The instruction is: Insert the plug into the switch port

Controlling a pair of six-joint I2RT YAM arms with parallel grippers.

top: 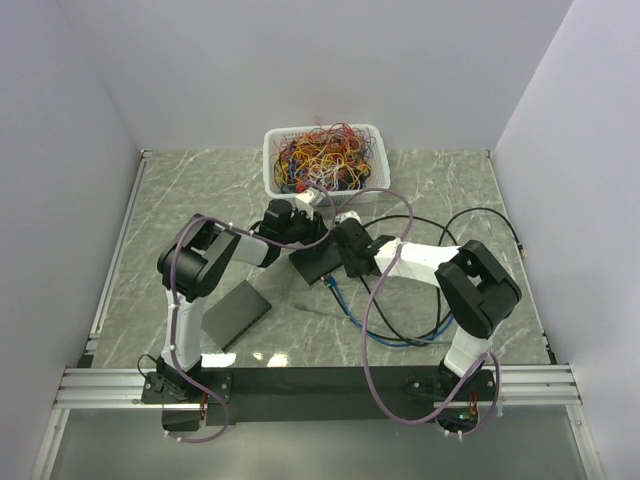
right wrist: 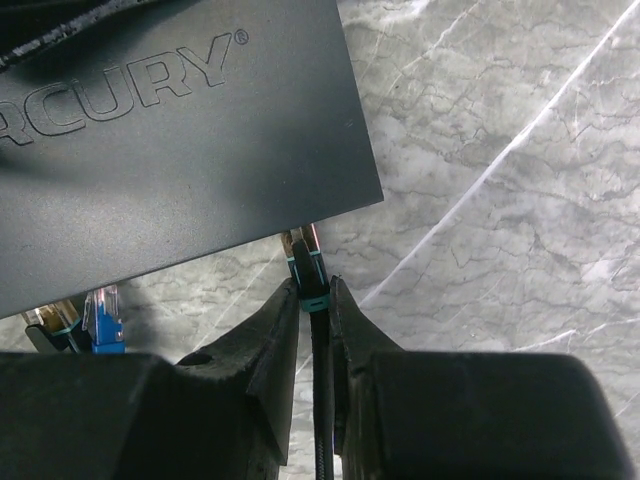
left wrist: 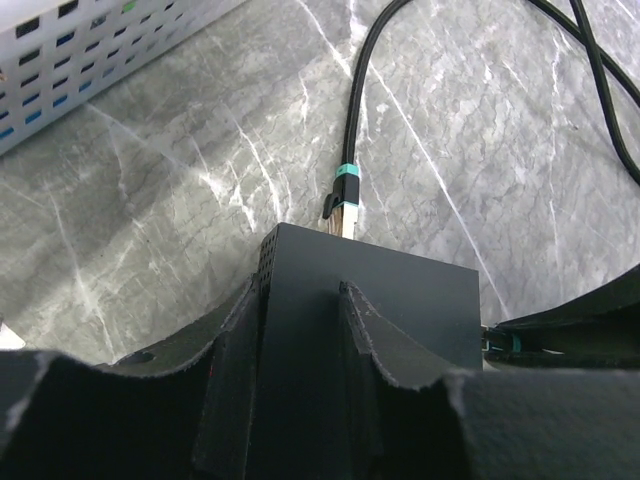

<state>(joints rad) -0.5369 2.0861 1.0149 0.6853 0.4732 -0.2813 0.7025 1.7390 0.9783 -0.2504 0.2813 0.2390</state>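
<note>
The switch (top: 322, 262) is a flat black box marked "MERCURY" (right wrist: 170, 130). My left gripper (left wrist: 300, 300) is shut on one end of it (left wrist: 380, 300) and holds it. My right gripper (right wrist: 313, 300) is shut on a black cable's plug with a teal boot (right wrist: 308, 268), whose tip is at the switch's port edge. From the left wrist view the same kind of plug (left wrist: 345, 200) sits at the switch's far edge. A blue plug (right wrist: 103, 322) and another teal plug (right wrist: 55, 322) sit in neighbouring ports.
A white basket (top: 272, 150) full of tangled coloured wires stands at the back. A second flat dark box (top: 232, 314) lies front left. Black and blue cables (top: 400, 335) loop over the marble table (top: 180, 190) to the right.
</note>
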